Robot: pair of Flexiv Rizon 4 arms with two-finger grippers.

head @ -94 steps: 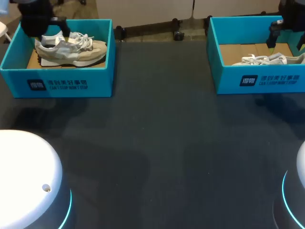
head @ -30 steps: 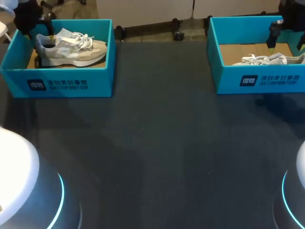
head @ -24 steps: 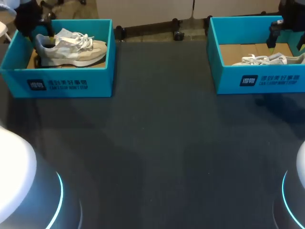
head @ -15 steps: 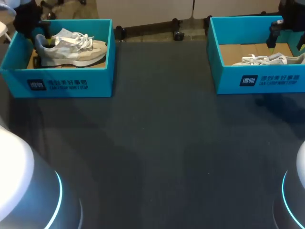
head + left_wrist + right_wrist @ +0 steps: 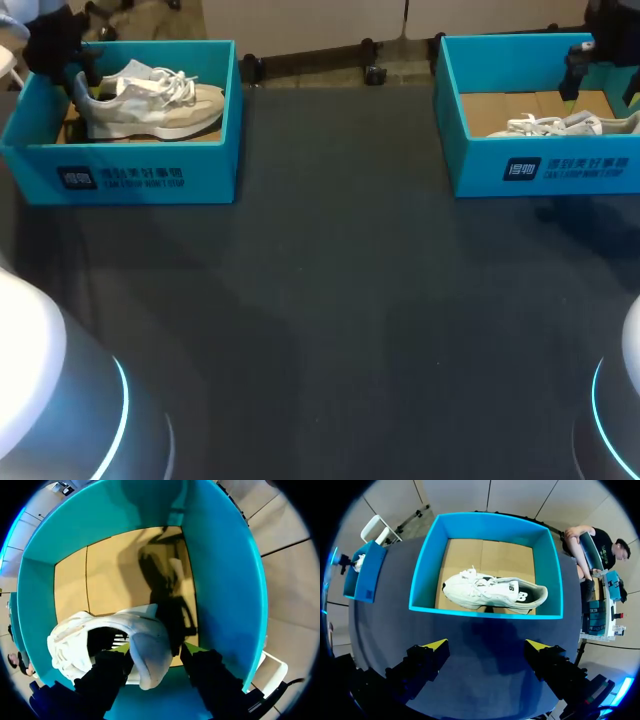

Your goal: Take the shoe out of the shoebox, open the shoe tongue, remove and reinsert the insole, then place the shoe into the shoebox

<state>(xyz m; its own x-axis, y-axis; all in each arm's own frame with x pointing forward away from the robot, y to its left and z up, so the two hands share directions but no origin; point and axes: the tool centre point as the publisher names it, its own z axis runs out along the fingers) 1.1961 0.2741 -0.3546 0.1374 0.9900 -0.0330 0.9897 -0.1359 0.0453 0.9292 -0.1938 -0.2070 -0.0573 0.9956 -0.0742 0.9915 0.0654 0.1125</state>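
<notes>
Removal step: your left gripper [image 5: 157, 651] is closing on the sneaker [image 5: 75, 640] at its heel inside the shoebox [image 5: 225, 580], right gripper [image 5: 487, 644] wide; next, lift clear of the walls.

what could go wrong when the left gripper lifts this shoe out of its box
1. The left gripper is closing on only the heel of the shoe, so the shoe may pivot or slip out.
2. The toe lies close to the shoebox wall; it could catch there and drag the box.
</notes>
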